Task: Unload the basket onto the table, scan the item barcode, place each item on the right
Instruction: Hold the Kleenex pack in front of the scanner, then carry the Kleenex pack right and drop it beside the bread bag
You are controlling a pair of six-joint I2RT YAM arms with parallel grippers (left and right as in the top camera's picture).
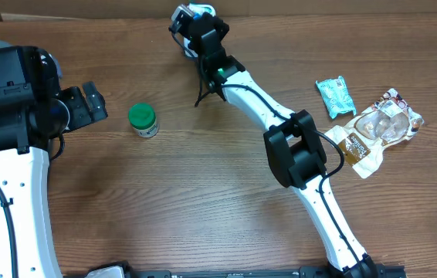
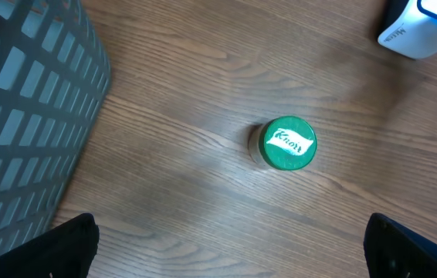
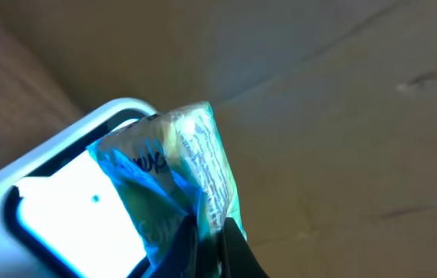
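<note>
One blue packet (image 3: 195,162), pinched in your right gripper (image 3: 207,245), hangs over the one scanner (image 3: 56,208) at the table's (image 1: 203,201) far edge.
Your left gripper (image 1: 89,103) gapes wide near one jar (image 1: 143,120); one pouch (image 1: 335,96) and one bag (image 1: 378,127) lie near the right edge; one basket (image 2: 25,100) stands at the left.

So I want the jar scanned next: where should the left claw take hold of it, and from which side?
Around the green lid, coming straight down from above. The jar stands upright, its round lid facing up, so the open left claw could likely close across the lid's edge.
</note>
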